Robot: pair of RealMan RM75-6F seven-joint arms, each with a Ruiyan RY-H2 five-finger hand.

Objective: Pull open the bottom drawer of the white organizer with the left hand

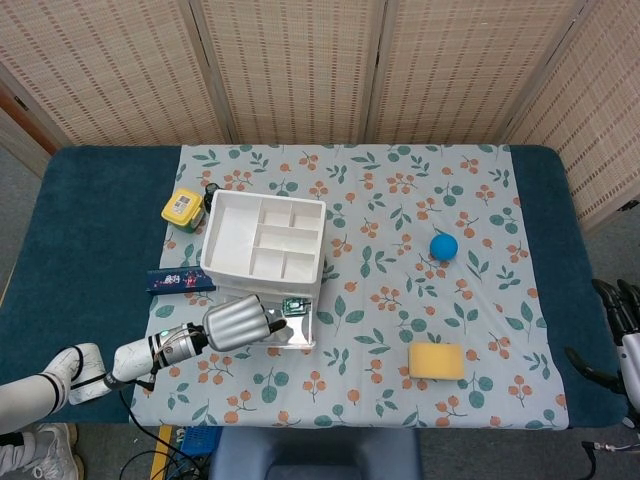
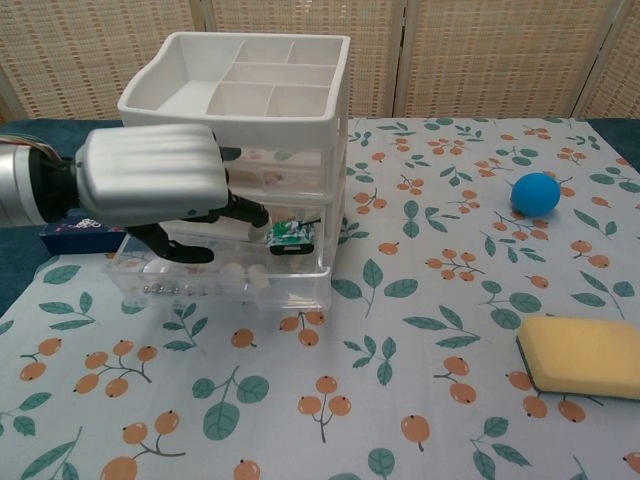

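Head view
- Organizer: the white organizer (image 1: 265, 247) stands on the left part of the floral cloth (image 1: 400, 200), its divided top tray facing up.
- Bottom drawer: the clear bottom drawer (image 1: 295, 330) sticks out toward the near edge of the table; a small green item (image 1: 293, 305) lies at its back, under the organizer's front edge.
- Left hand: the left hand (image 1: 238, 323) sits at the drawer's left front, silver back upward, dark fingers reaching in over the drawer; whether they clasp anything cannot be told from here.
- Right hand: the right hand (image 1: 622, 310) shows only as a dark sliver at the right border, well apart from the cloth; its fingers are too cut off to judge.
- Other things: a yellow container (image 1: 183, 207) just left of the organizer's far corner, a dark flat packet (image 1: 180, 281) beside its left wall, a blue ball (image 1: 444, 246) to the right, a yellow sponge (image 1: 437, 361) near the front.

Chest view
- Organizer: two clear drawers stacked beneath the white tray.
- Bottom drawer: the lowest drawer (image 2: 290, 290) is pulled out past the one above; small white pieces (image 2: 245, 275) and the green item (image 2: 290, 234) lie inside.
- Left hand: the left hand (image 2: 150, 185) covers the drawer fronts on the left; its dark fingers (image 2: 245, 211) are curled and dip into the open drawer near its left wall, holding nothing that shows.
- Other things: ball (image 2: 535, 192) at right, sponge (image 2: 583, 355) at lower right.
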